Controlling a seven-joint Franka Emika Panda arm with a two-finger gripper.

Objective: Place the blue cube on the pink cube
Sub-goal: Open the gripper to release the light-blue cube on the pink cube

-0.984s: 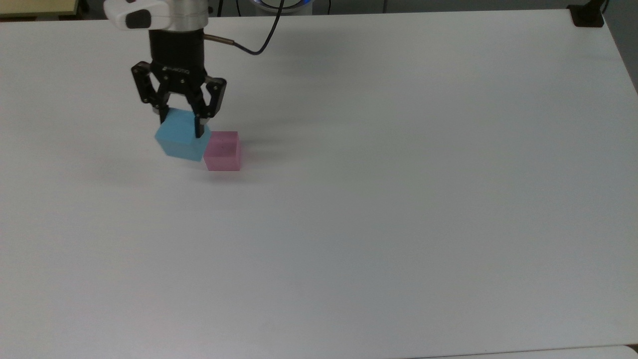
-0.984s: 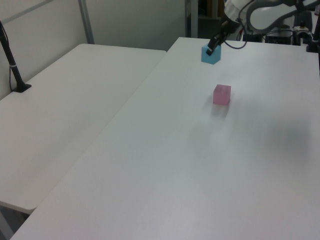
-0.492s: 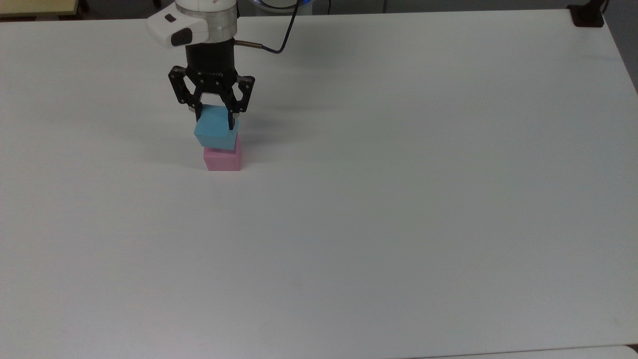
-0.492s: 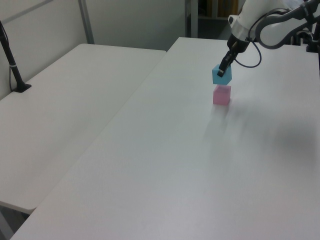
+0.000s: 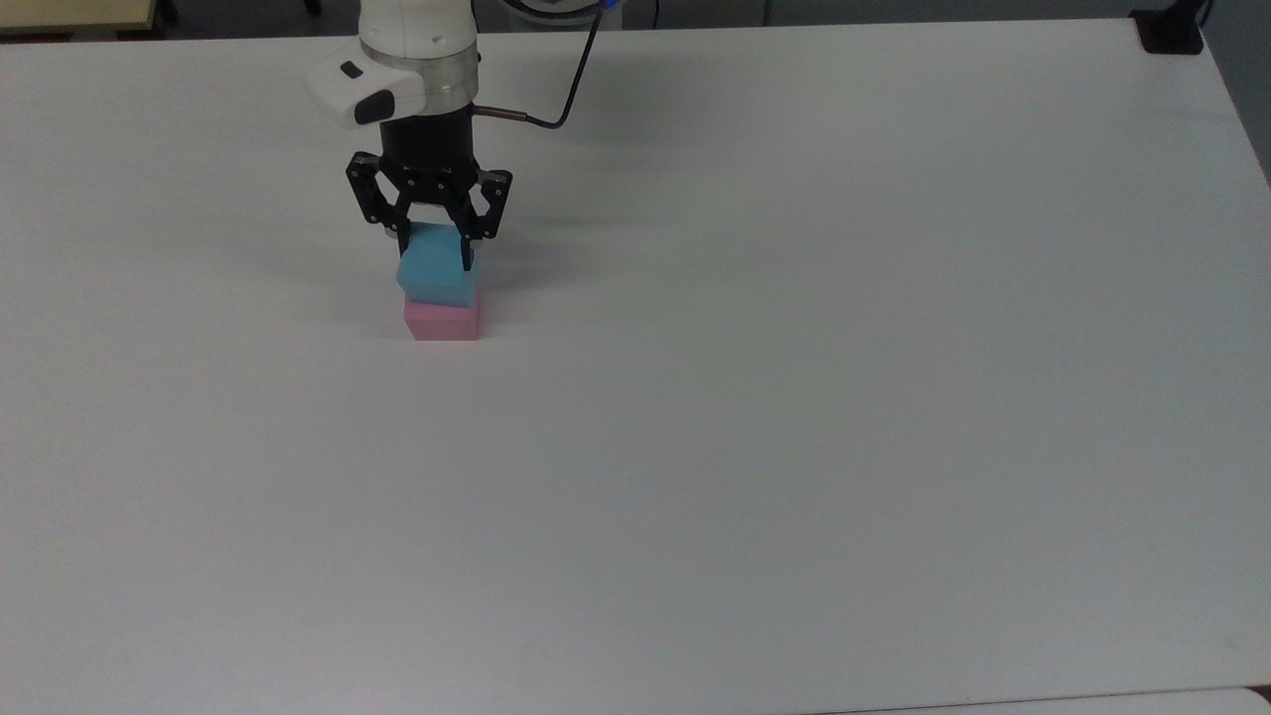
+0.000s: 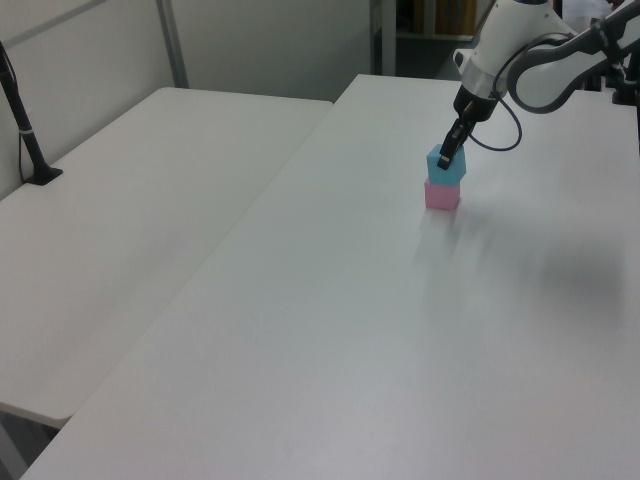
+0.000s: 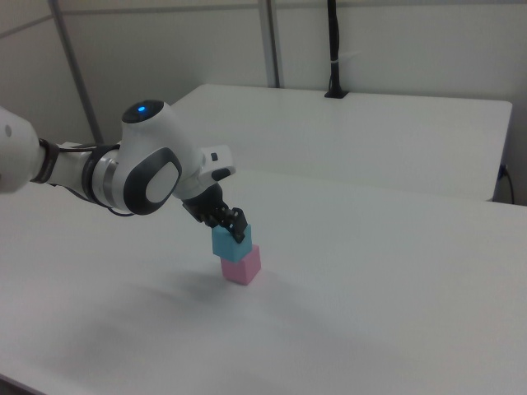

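The blue cube rests on top of the pink cube, turned a little against it. My gripper comes down from above with its black fingers pressed on two opposite sides of the blue cube, shut on it. The pink cube stands on the white table, in the top view's upper left part.
A black cable loops from the wrist toward the table's far edge. A black post base sits at the top view's upper right corner. A second white table adjoins in the left view's left.
The gripper carried the blue cube from beside the pink cube to over it, then lowered it until it sits on the pink cube. The pink cube has not moved.
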